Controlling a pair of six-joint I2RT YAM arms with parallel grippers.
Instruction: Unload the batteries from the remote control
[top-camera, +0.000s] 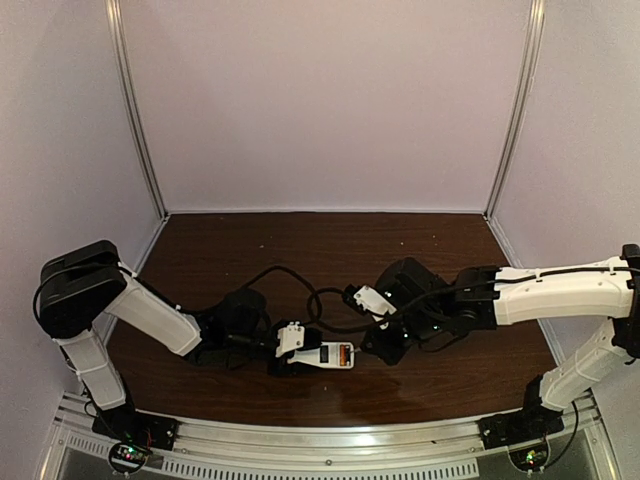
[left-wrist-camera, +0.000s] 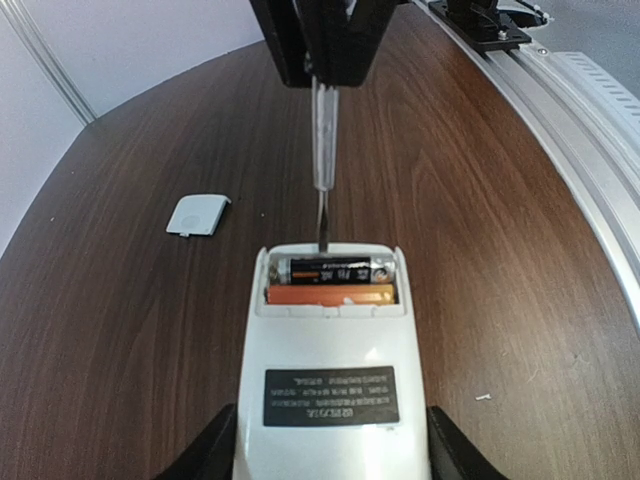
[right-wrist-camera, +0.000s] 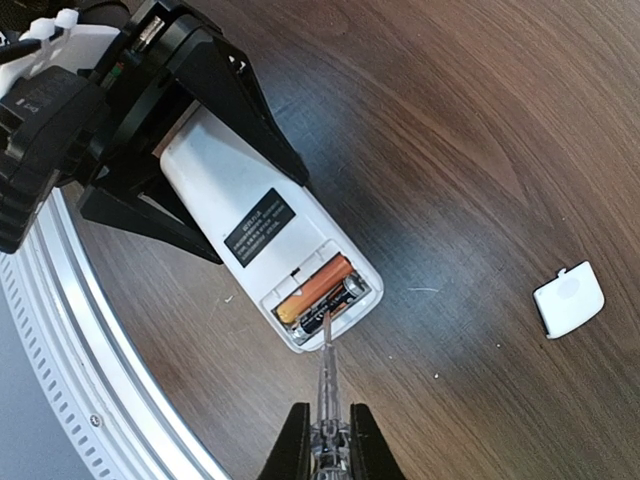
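The white remote control (left-wrist-camera: 330, 380) is held back-up above the table with its battery bay open. It also shows in the right wrist view (right-wrist-camera: 245, 215) and the top view (top-camera: 325, 356). Two batteries lie side by side in the bay: an orange-red one (left-wrist-camera: 330, 295) (right-wrist-camera: 315, 287) and a dark one (left-wrist-camera: 330, 269) (right-wrist-camera: 338, 303). My left gripper (left-wrist-camera: 330, 450) is shut on the remote's body. My right gripper (right-wrist-camera: 325, 445) is shut on a clear-handled screwdriver (right-wrist-camera: 325, 385) (left-wrist-camera: 322, 140). Its tip touches the dark battery at the bay's end.
The small white cover piece (left-wrist-camera: 197, 214) (right-wrist-camera: 569, 298) lies on the wood away from the remote. The aluminium rail (left-wrist-camera: 570, 120) (right-wrist-camera: 70, 340) runs along the table's near edge. Black cables (top-camera: 300, 285) loop between the arms.
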